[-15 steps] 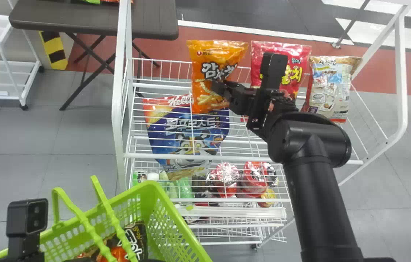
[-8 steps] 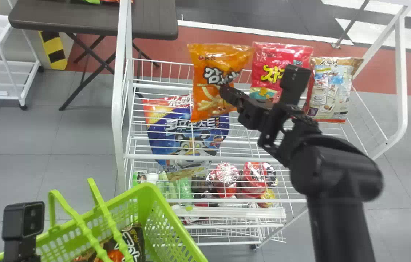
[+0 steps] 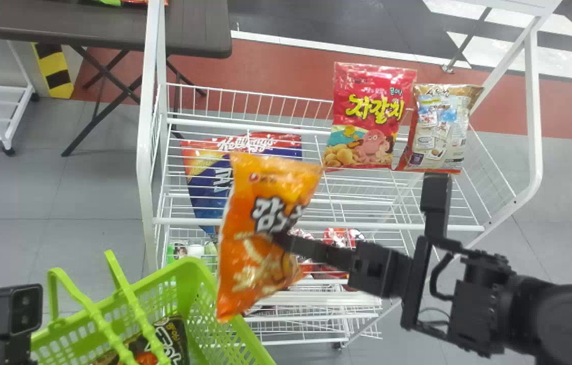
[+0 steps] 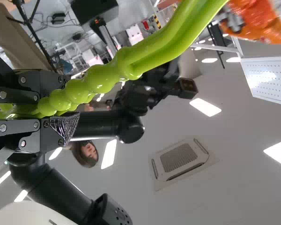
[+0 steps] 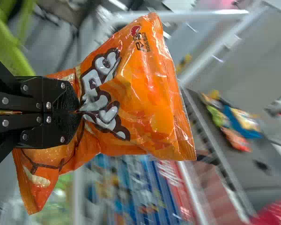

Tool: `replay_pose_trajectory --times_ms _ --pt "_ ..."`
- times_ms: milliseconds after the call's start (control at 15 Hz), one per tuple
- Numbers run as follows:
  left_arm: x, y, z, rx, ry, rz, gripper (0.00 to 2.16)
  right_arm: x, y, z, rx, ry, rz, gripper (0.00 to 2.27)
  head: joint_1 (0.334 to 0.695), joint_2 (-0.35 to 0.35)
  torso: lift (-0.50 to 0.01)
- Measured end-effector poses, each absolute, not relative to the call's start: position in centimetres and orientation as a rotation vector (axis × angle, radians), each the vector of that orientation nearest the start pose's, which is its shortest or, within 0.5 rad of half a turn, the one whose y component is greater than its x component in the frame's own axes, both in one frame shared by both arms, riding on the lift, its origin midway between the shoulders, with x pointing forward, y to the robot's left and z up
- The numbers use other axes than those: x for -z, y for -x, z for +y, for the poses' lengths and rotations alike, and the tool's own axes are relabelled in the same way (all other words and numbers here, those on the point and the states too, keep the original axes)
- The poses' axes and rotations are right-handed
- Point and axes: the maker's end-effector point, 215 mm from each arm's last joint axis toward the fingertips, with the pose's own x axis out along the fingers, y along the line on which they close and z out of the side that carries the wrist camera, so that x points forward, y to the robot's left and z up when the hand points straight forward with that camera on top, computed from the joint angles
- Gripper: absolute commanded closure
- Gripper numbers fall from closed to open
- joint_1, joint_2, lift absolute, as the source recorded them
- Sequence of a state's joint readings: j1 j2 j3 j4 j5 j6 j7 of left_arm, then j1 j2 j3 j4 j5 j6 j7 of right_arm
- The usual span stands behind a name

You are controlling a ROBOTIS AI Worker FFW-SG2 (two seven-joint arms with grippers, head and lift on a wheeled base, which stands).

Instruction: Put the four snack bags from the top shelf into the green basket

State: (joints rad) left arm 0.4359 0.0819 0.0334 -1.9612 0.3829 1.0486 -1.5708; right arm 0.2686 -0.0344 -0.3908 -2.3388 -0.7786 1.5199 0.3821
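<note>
- Where the orange glossy plastic snack bag (image 3: 248, 258) hangs before the white wire rack (image 3: 145, 152), it hides part of the navy, red-topped cereal bag (image 3: 204, 187) on that rack.
- Near the rack's left front, the green plastic basket (image 3: 187, 281) is cut off by the head view's bottom edge; green handles (image 3: 137, 309) cross the dark glossy bag (image 3: 169, 337) inside.
- Half a second ago the orange bag was up at the rack's top shelf; it has come down to the front, baring the red shiny bag (image 3: 367, 116) beside the beige-and-red one (image 3: 437, 121), both at the rack's upper right.
- Right claw (image 3: 283, 242): fingers together, clamped on the orange bag's middle.
- Left claw (image 3: 9, 350), left of the rack: closed around a basket handle.
</note>
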Motion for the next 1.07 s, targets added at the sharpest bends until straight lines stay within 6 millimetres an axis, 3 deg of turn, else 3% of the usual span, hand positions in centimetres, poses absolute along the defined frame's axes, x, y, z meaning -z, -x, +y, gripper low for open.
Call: replay_pose_trajectory --times_ms 133,267,467,800,1067 --pt "35.3 -20.5 2.6 1.543 1.077 0.647 2.15 34.2 -33.6 -11.5 -0.725 -0.673 0.796 2.26 0.695 -0.203 0.0" --pt "35.2 -20.4 2.3 1.55 1.078 0.649 2.15 33.4 -33.2 -9.9 -0.775 -0.677 0.794 2.25 0.695 -0.182 0.0" --pt "35.0 -20.3 1.9 1.563 1.076 0.649 2.15 35.7 -32.0 -7.0 -0.82 -0.711 0.877 2.26 0.695 -0.126 0.0" --pt "34.9 -20.6 1.6 1.568 1.063 0.65 2.15 38.7 -30.1 -5.1 -0.832 -0.732 0.976 2.25 0.695 -0.088 0.0" --pt "34.8 -20.5 0.6 1.588 1.049 0.661 2.15 41.9 -27.8 -1.6 -0.887 -0.74 1.103 2.25 0.695 -0.03 0.0"
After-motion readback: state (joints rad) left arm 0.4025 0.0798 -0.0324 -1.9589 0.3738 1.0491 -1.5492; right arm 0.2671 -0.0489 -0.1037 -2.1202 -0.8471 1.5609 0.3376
